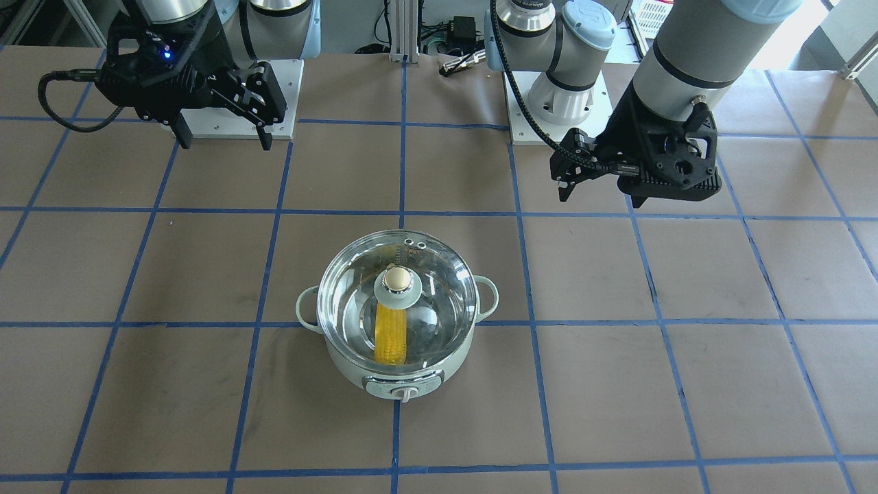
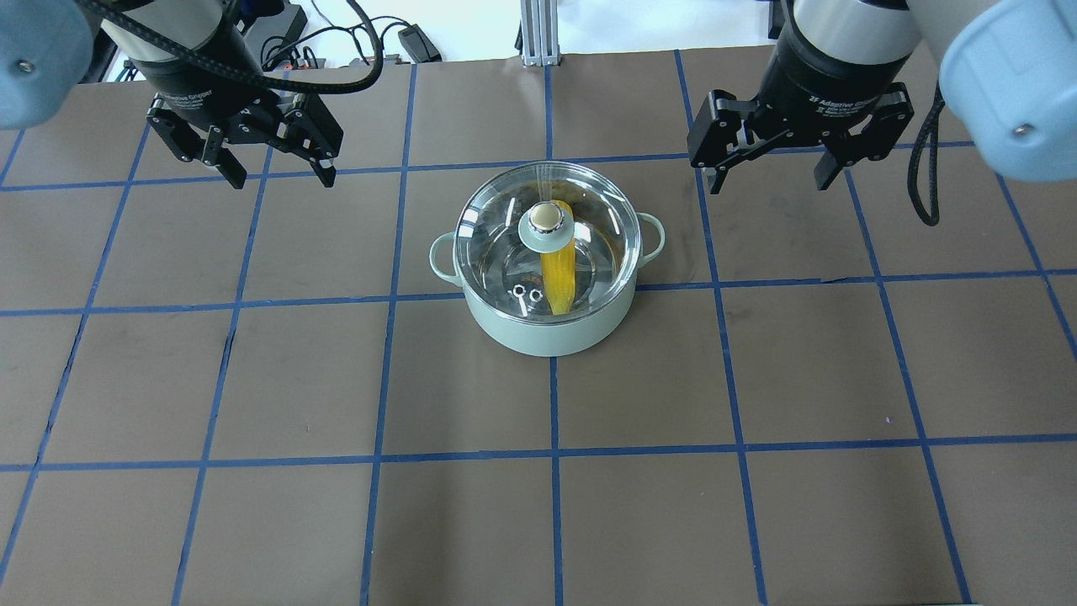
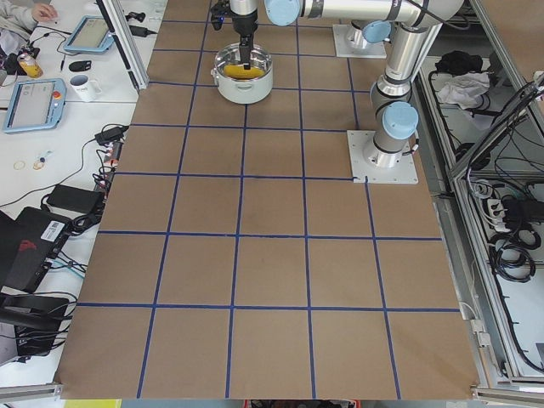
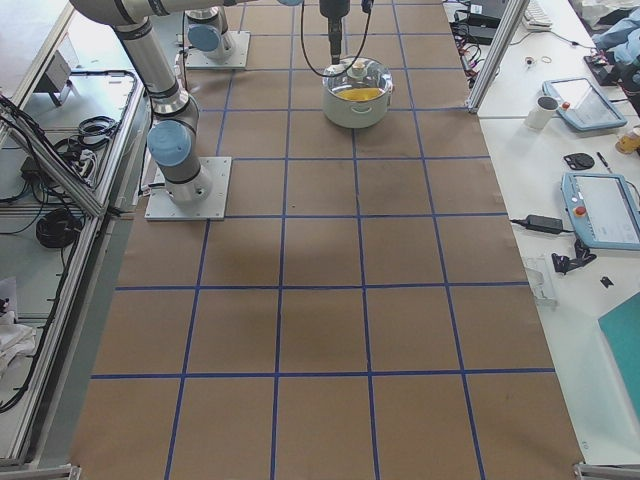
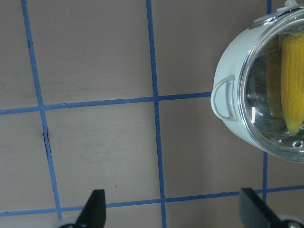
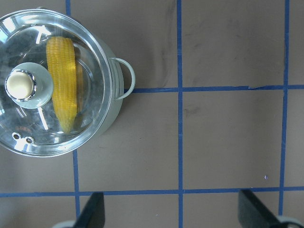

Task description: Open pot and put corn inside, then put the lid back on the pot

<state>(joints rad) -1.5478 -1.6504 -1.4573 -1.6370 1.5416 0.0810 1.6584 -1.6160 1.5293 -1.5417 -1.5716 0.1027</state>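
Corn (image 2: pixel 559 278), one bright yellow tapered ear, lying inside the round pale mint-green electric pot (image 2: pixel 551 324), on its shiny steel bottom, seen through the glass. Round clear glass dome lid (image 2: pixel 496 240) with steel rim seated on the pot, level and closed all round as far as visible, with its beige round knob (image 2: pixel 545 217) at the centre. Pot standing on the brown paper surface (image 2: pixel 252 379) with blue tape lines.

Left claw (image 2: pixel 282 179) hanging above the surface, well apart from the pot, beyond its handle on the robot's left side; fingers spread, holding nothing. Right claw (image 2: pixel 769 185) likewise beyond the pot's other handle, also well apart from the pot, fingers spread and empty.

Judged from this: all steps of the task done, nothing left to place.

About handling, if needed again: lid probably fragile and smooth, the dome too wide and too slippery for a claw. Best taken by the knob, from straight above, and lifted without tilt, to avoid knocking the rim on the pot. Corn likely stiff, light and rounded, so may roll; best gripped across its middle. Pot likely the heaviest thing, rigid; to be held by the two small loop handles (image 2: pixel 442 257), not by the wall.
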